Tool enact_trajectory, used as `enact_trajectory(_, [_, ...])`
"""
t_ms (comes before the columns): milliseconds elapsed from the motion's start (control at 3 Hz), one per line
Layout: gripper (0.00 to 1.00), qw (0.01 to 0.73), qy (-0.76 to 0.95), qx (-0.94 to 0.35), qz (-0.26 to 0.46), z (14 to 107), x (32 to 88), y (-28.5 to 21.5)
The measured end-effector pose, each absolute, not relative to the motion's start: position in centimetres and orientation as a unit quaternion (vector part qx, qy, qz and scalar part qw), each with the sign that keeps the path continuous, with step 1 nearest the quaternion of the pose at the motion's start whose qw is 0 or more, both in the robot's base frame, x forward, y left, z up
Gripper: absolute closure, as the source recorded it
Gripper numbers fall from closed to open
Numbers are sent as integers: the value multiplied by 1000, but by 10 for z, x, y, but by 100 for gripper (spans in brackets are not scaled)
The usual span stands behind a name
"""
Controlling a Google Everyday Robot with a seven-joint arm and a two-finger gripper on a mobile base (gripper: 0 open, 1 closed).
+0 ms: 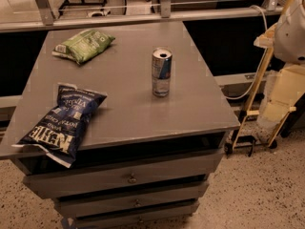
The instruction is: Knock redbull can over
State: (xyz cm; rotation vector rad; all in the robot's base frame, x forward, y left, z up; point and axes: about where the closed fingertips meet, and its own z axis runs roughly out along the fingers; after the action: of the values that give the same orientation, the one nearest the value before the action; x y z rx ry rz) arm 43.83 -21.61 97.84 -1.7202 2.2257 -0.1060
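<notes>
Camera view looks down on a grey cabinet with a flat worktop and three drawers stacked below its front edge. At the front left a dark blue chip bag lies flat, its lower end hanging over the worktop's front edge. Behind it, near the back left corner, a green chip bag lies flat, well apart from the blue one. Right of the middle stands the redbull can, upright, silver and blue, its shiny top with the opening facing up; it touches nothing but the worktop and sits well apart from both bags. Beyond the worktop's right edge a slanted yellow frame stands on the speckled floor. At the far right edge, white and cream parts of the robot arm come into the picture, off the worktop and well apart from the can. The pincer itself does not show, so I cannot tell whether it is open or closed.
</notes>
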Motion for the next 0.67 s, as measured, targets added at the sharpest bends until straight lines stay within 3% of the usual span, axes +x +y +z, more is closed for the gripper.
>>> enact_trajectory(667, [0,193,768,-611,-16,977,462,-199])
